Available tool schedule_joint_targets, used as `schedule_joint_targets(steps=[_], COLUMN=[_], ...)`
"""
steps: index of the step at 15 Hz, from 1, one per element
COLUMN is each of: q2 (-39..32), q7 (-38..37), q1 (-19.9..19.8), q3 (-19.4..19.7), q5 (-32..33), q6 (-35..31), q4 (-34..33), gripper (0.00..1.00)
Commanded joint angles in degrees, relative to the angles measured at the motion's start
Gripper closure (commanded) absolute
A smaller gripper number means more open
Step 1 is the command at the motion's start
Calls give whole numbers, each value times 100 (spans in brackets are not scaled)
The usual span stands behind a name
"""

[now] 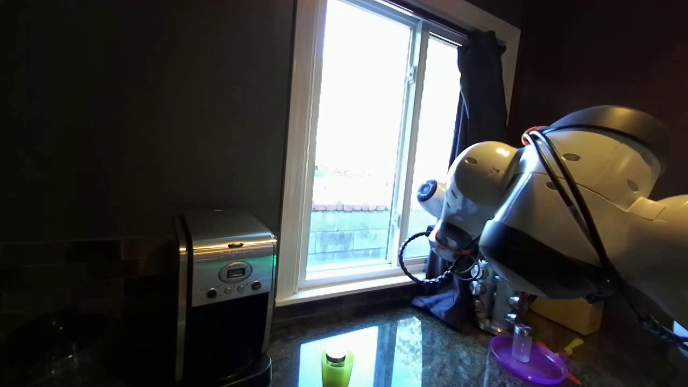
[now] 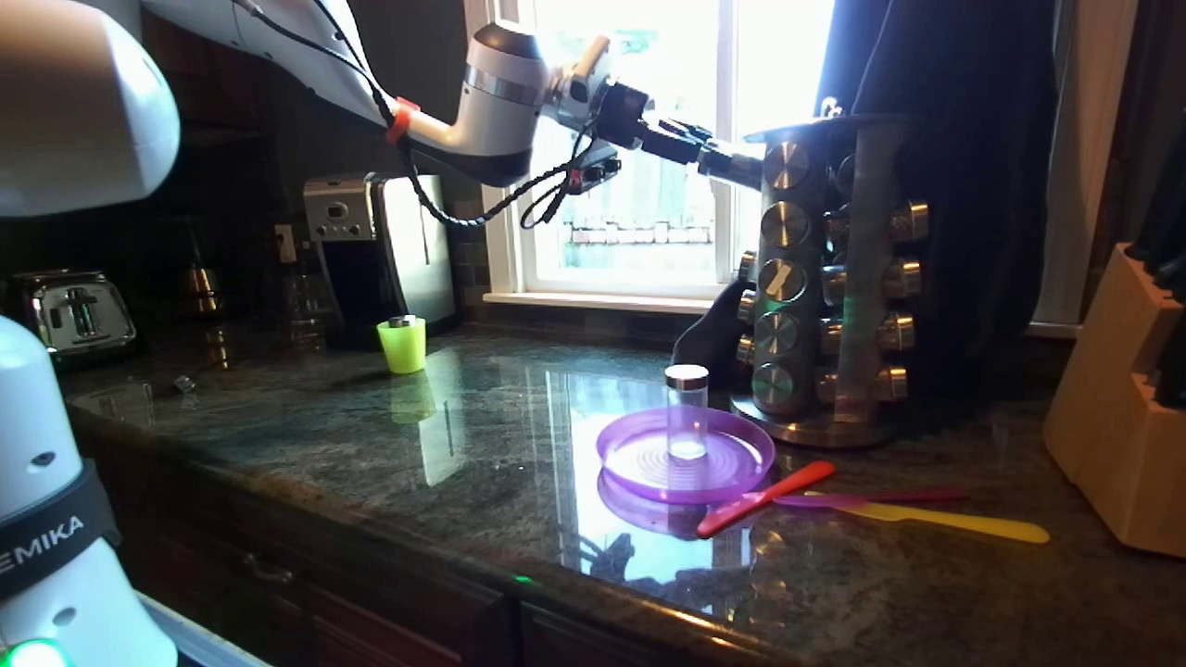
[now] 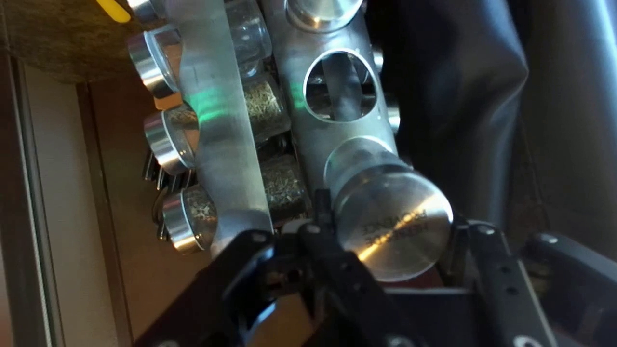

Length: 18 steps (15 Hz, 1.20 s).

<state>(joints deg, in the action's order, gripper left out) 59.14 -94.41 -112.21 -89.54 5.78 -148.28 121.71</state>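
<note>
Black tool (image 3: 392, 214), partly closed, grips a metal-lidded jar (image 3: 394, 229) jutting from the steel rack (image 3: 225, 120).

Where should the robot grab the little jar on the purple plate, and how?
Probably by the lid, pinched from straight above: the jar stands upright, so its lid is on top, well above the plate.

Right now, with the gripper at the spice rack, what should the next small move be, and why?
Probably ease the metal-lidded spice jar straight along its axis, without tilting: the gripper pinches its lid while its body looks partly inside the spice rack.
</note>
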Motion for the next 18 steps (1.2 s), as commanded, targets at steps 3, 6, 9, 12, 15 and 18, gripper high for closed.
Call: schedule_joint_targets(steps=[3,6,9,12,15,18], q2=[124,110,66,46,-5,-96], q7=[282,491,657,762,748,789], q1=[-109,-133,-179,-202,-190,-185], q3=[-50,-52,-67,-73,-70,-82], q5=[-192,-187,-219,-303,-460,-592], q6=[-153,-212,-281,-137,260,394], q4=[22,27,22,-16,-102,-155], gripper=[76,76,76,76,76,76])
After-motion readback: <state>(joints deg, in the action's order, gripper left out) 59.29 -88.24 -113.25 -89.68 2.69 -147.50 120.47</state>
